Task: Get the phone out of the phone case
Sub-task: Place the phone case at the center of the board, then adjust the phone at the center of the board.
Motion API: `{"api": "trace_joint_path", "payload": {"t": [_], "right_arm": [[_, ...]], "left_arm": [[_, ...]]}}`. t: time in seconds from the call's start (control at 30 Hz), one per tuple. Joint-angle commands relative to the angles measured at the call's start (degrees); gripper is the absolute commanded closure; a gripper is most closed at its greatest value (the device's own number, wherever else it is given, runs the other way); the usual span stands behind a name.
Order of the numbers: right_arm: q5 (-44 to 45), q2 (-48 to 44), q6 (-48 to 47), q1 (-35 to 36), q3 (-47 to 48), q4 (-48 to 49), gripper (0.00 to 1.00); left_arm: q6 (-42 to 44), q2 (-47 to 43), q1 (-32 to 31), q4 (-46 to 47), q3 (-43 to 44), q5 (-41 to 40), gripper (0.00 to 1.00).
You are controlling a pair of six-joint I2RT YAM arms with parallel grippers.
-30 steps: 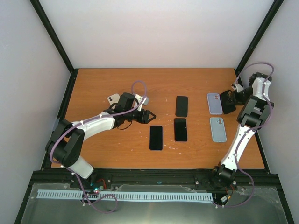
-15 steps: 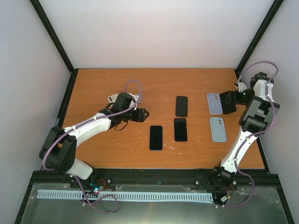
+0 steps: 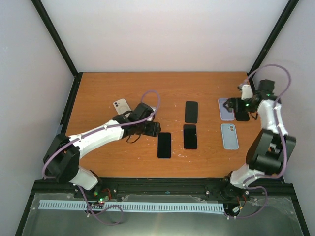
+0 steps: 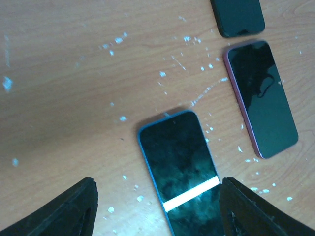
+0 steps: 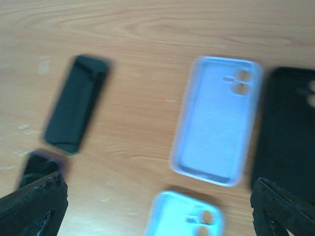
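A phone in a blue-rimmed phone case (image 4: 179, 167) lies screen up on the wooden table, and it appears in the top view (image 3: 164, 145) too. My left gripper (image 4: 157, 216) hovers beside its far end, open and with nothing held. In the top view the left gripper (image 3: 153, 129) sits just left of that phone. A pink-rimmed phone (image 4: 263, 98) lies to its right. My right gripper (image 5: 160, 211) is open and empty above the loose cases; the top view shows the right gripper (image 3: 235, 105) at the far right.
A dark phone (image 3: 191, 111) lies behind the pink-rimmed phone (image 3: 190, 136). A white phone (image 3: 119, 104) lies face down at the left. A lavender case (image 5: 216, 120), a light blue case (image 5: 184, 216) and a black case (image 5: 288, 132) lie at the right, near the table's right edge.
My left gripper moved a little nearer, beside the blue-rimmed phone, uncovering the white phone. My right gripper opened wide, let go of the black case and moved left over the cases.
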Motion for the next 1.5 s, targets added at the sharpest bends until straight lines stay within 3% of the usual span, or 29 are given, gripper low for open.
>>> {"api": "trace_joint_path", "payload": {"t": [0.0,0.1,0.2,0.23,0.53,0.73,0.9,1.1,1.47], "right_arm": [[-7.91,-13.76,8.83,8.05,-10.73,10.52,0.0],[-10.05,-20.21,16.19,8.46,-20.38,19.88,0.0],[-7.62,-20.49,13.69,8.4,-19.33,17.31,0.0],[-7.63,-20.82,13.4,8.32,-19.39,17.22,0.0],[-14.87,-20.28,12.47,8.31,-19.87,15.3,0.03],[-15.81,-20.39,11.99,8.28,-19.89,15.05,0.05],[-16.47,-20.27,12.04,8.28,-19.44,14.25,0.05],[-17.02,-20.16,11.64,8.19,-19.53,13.99,0.06],[-18.02,-19.87,10.83,7.83,-19.45,13.5,0.09]], "left_arm": [[-7.49,3.16,-5.13,-7.68,4.23,-4.19,0.28],[-11.08,7.94,-8.88,-11.77,8.35,-7.09,0.21],[-14.1,13.89,-11.86,-15.22,13.35,-8.82,0.03],[-14.96,15.52,-12.91,-15.93,14.58,-9.97,0.01],[-23.39,23.22,-15.28,-23.8,22.42,-14.65,0.01],[-22.36,26.76,-15.3,-21.55,25.88,-11.89,0.0],[-25.58,30.58,-15.42,-26.26,29.52,-13.28,0.0],[-28.12,31.87,-15.43,-28.1,29.38,-13.71,0.01],[-25.25,35.35,-15.24,-26.2,29.27,-11.53,0.09]]}}
